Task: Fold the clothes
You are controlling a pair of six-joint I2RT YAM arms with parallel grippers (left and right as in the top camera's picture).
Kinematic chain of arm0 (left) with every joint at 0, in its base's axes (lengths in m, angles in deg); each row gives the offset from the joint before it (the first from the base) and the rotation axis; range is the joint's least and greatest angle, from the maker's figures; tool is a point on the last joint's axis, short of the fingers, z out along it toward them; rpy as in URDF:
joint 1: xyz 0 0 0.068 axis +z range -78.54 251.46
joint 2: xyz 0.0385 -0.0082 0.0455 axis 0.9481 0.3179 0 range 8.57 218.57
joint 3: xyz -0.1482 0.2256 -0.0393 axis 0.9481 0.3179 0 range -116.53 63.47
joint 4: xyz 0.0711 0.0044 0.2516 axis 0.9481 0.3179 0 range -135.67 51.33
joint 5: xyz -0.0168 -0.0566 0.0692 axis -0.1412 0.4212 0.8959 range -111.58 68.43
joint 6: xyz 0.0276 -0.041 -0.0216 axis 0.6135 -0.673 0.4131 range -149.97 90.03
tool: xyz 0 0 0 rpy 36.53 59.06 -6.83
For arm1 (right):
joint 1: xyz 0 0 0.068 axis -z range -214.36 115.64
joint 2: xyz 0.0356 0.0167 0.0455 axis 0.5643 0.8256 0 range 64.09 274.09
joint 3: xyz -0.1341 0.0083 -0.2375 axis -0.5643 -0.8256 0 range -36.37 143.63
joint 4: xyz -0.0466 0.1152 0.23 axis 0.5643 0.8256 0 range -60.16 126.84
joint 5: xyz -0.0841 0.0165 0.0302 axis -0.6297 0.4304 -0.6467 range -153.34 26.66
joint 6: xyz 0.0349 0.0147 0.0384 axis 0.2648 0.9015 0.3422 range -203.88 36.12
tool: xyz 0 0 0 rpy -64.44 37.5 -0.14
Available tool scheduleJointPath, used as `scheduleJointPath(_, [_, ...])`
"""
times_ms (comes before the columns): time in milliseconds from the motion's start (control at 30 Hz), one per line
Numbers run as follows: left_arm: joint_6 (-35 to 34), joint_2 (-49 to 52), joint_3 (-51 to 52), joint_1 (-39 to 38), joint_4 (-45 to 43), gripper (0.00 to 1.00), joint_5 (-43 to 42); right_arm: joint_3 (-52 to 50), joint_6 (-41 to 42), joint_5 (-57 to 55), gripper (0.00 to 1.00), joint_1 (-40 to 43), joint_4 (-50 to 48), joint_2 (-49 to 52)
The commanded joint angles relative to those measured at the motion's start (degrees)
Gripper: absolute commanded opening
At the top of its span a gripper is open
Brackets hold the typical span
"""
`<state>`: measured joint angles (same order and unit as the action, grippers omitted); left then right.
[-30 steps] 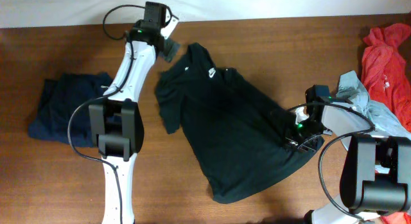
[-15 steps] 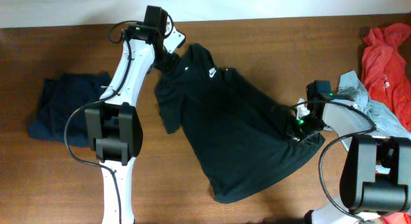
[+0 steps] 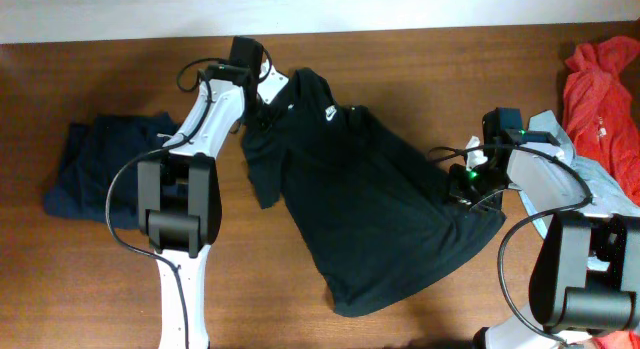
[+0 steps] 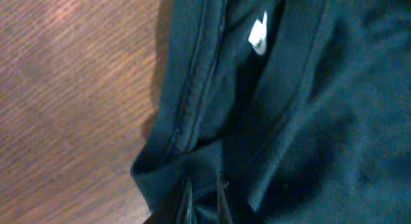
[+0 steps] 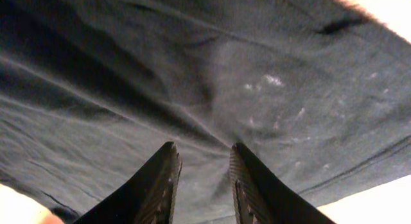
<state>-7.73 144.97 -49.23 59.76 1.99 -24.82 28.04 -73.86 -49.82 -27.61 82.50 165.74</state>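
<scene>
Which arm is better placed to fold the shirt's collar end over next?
Left. The left gripper is closed on the shirt right beside the collar; the right gripper sits at the opposite end.

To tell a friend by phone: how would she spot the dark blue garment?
Look at the left end of the wooden table, beyond the left arm. The dark blue garment lies there alone in a heap, unlike the black shirt spread mid-table and the red top and pale blue cloth far right.
</scene>
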Motion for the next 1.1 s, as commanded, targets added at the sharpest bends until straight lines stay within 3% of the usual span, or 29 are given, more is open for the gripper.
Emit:
scheduleJointPath(0, [0.1,0.5,0.3,0.4,-2.0,0.15,-1.0,0.8,-0.8,-0.7,0.31,-0.3,0.3,-0.6])
scheduleJointPath(100, [0.0,1.6,0.3,0.7,-3.0,0.14,0.9,0.8,-0.8,-0.7,0.31,-0.3,0.8,-0.6])
scheduleJointPath(233, [-3.8,5.1,0.3,1.7,-4.7,0.08,12.1,0.8,-0.8,-0.7,0.31,-0.3,2.1,-0.6])
scheduleJointPath(333, [-5.3,7.2,0.3,3.0,-4.5,0.07,15.1,0.8,-0.8,-0.7,0.31,-0.3,2.6,-0.6])
scheduleJointPath(633, [-13.6,7.3,-1.4,8.7,-0.4,0.04,15.8,0.8,-0.8,-0.7,0.31,-0.3,2.0,-0.6])
scheduleJointPath(1067, [-13.5,4.5,-4.2,9.0,10.8,0.03,15.7,0.4,-0.7,-0.1,0.28,-0.3,-11.8,3.7])
